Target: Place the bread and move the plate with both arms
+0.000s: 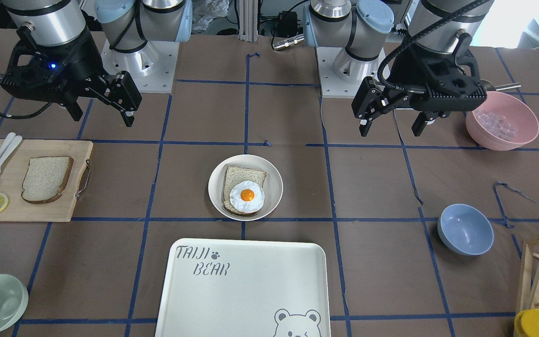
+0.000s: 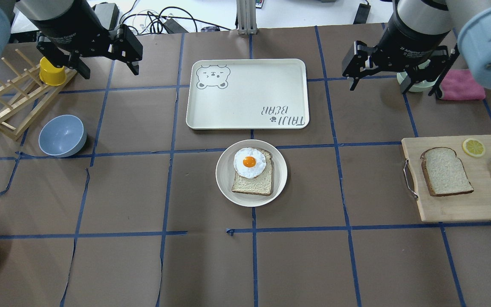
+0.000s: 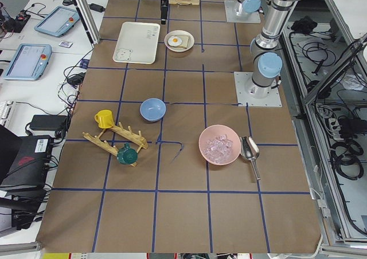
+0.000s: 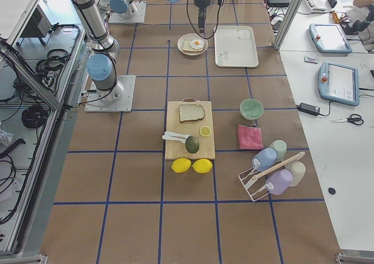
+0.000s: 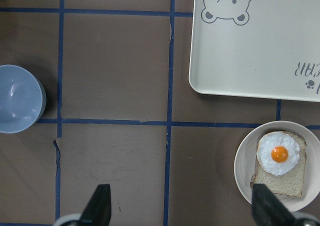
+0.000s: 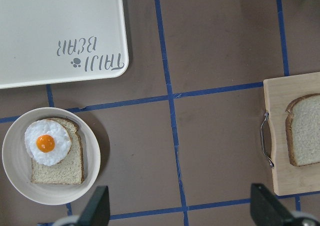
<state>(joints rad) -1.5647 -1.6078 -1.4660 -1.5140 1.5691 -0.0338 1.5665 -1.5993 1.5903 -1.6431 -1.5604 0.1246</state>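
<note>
Table (image 2: 122, 264) of brown paper gridded with blue tape first, bearing all the rest. Next in size, silver right arm (image 1: 45, 18) and silver left arm (image 1: 438, 23) with light-blue joint caps, both poised high above it, touching nothing. Then rectangular cream-white tray (image 2: 245, 89) printed "TAIJI BEAR", flat at the far middle. Pale wooden cutting board (image 2: 454, 204) out on the right arm's side. Round cream-white shallow plate (image 2: 222, 172) at the table's centre, just beside the tray's near edge without touching, carrying a squarer tan slice (image 2: 256, 184) topped with a fried egg (image 2: 249, 162) (not the slice wanted). Pale speckled bread slice (image 2: 446, 171) with dark crust, flat on the board, well apart from the plate; long axis roughly near-to-far, domed top pointing away from the robot. Smallest: black two-finger right gripper (image 2: 377, 87), fingers (image 6: 97, 208) spread wide, empty; black left gripper (image 2: 111, 72) likewise wide and empty, beyond the plate on the other side.

Likely step: fetching the bread, not yet begun. Lies outward of the right gripper, toward the robot's right, far closer to it than to the left one, so a job for the right arm. Calls for a sideways swing over the board, then closing across the slice's shorter width.
</note>
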